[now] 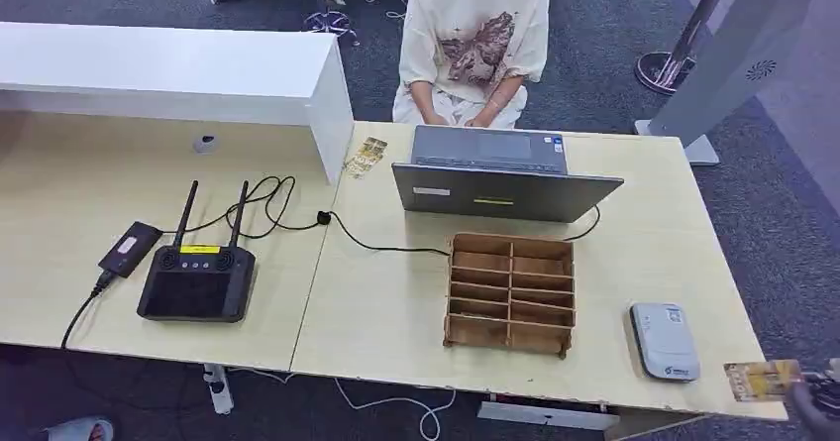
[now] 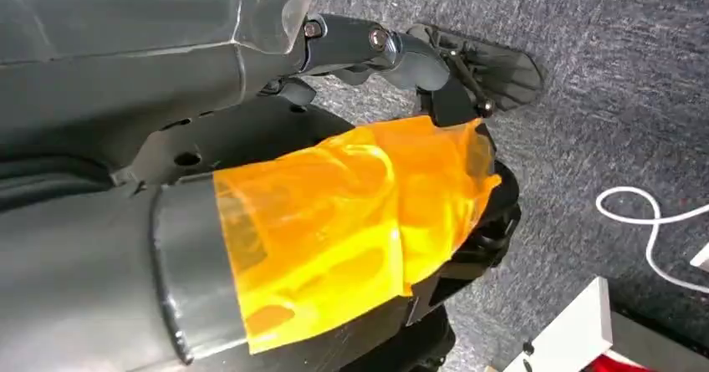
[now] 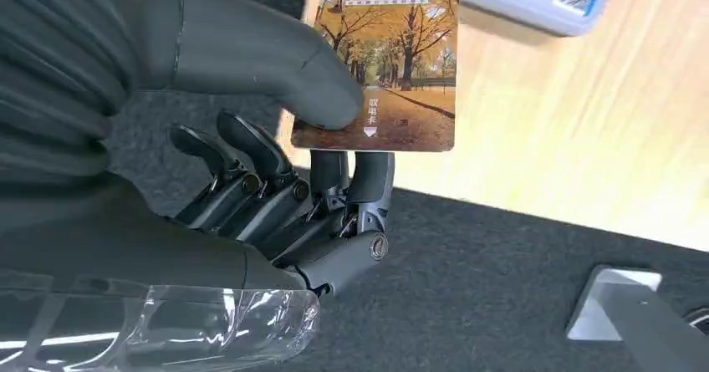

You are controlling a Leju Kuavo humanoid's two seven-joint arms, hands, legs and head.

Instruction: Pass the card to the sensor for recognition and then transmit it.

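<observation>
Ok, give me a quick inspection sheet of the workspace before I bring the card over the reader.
Surface: light wooden desk, white counter at its far left.
Job's things: hotel card held at the desk's near right corner; white card reader beside it.
Clutter: laptop, wooden compartment box, black router, loose cards.
Robot hands: right robot hand pinches the card; left robot hand hangs above the carpet.
Cables: black cable across the desk; white cord below.
Surroundings: a person sits behind the laptop.

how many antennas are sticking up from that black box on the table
2. Both rise from the black box at the table's left: one antenna at its left back corner, the other antenna at its right.
</observation>
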